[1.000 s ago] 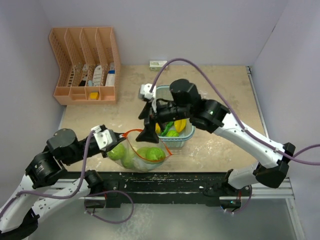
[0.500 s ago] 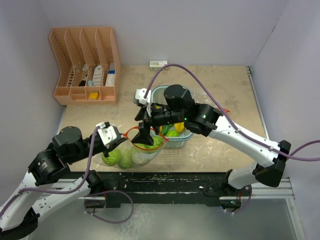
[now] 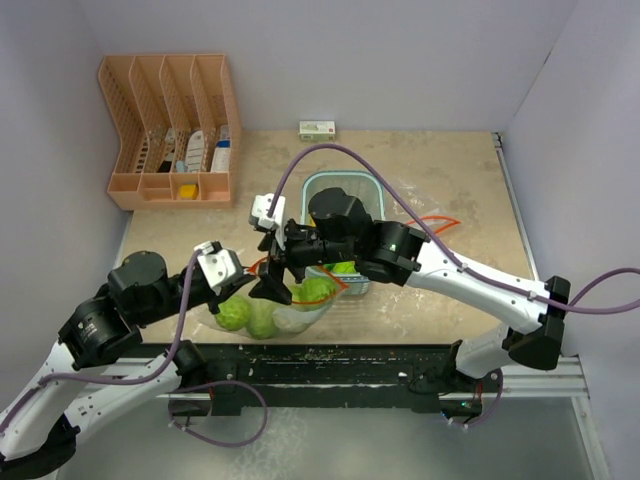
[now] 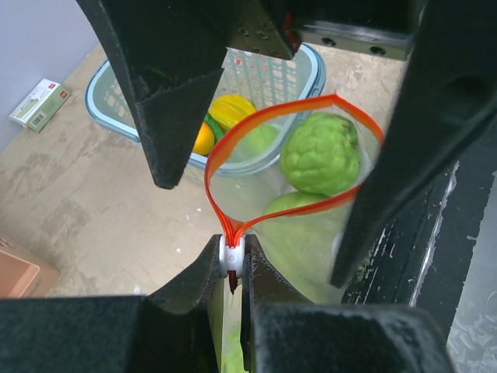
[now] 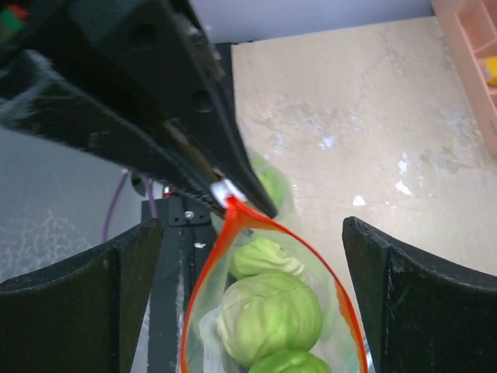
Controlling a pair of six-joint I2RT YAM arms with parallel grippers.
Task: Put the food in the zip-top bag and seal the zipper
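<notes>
The clear zip-top bag [image 3: 285,312] lies near the front edge with its orange zipper mouth [image 4: 295,167] spread in a loop. Pale-green cabbages [image 5: 268,315] sit inside it [image 4: 322,151]. My left gripper [image 4: 231,260] is shut on the white zipper slider [image 4: 231,252] at the loop's end [image 5: 225,190]. My right gripper [image 5: 252,229] is open just above the mouth, one finger [image 4: 167,85] on each side of it [image 3: 280,272]. Yellow and orange fruits [image 4: 225,116] remain in the basket [image 3: 372,188].
A peach desk organizer [image 3: 170,130] stands at the back left. A small white-and-green box [image 3: 317,129] lies by the back wall. The blue basket sits just behind the bag. The black mounting rail [image 3: 330,352] runs along the near edge.
My right arm has swung left and toward the near edge, so its open fingers now straddle the bag's mouth. The left gripper has kept its grip on the slider and stayed nearly in place.
</notes>
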